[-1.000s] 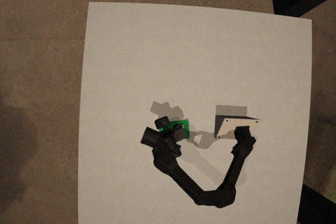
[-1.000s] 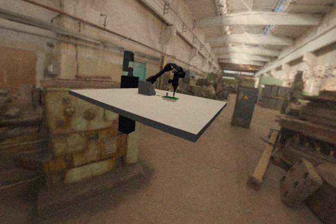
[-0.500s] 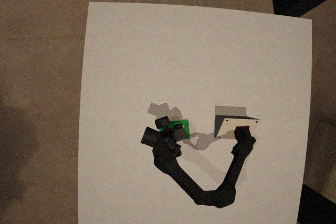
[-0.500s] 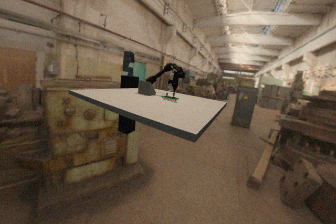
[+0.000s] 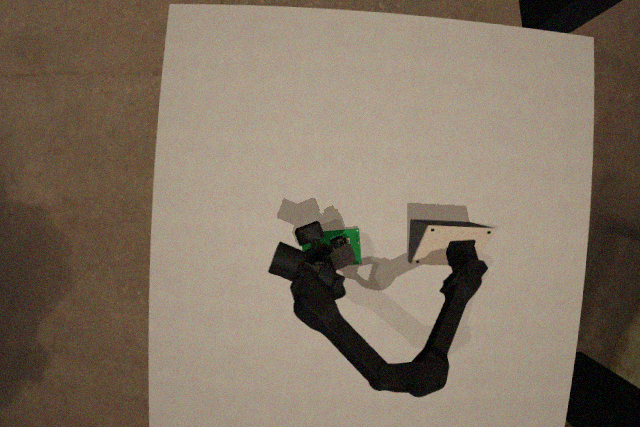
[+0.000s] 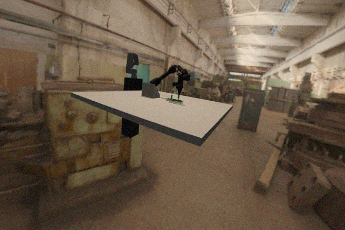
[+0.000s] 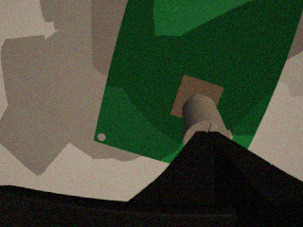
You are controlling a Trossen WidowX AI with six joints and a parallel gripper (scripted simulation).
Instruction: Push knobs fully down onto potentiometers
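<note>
The green circuit board [image 5: 355, 251] [image 6: 176, 100] [image 7: 137, 101] stands low over the table. In the wrist view one grey round knob [image 7: 199, 111] rises from a brown square potentiometer [image 7: 186, 90]. My gripper [image 6: 178, 98] [image 7: 204, 143] is shut and empty, pointing down, with its fingertips at the knob's top face and covering part of it. Whether they press on it, and any gap below the knob, cannot be told. The other knob [image 6: 171, 97] stands upright on the board in the exterior view, away from the fingers; its height above its potentiometer is too small to judge.
A wedge-shaped block [image 5: 439, 244] [image 6: 150, 90] with a pale sloping top stands beside the board, under the arm's base. The arm bends around from it and covers part of the board in the top view. Shadows fall on the board and the white table [image 5: 361, 102] [image 6: 167, 116].
</note>
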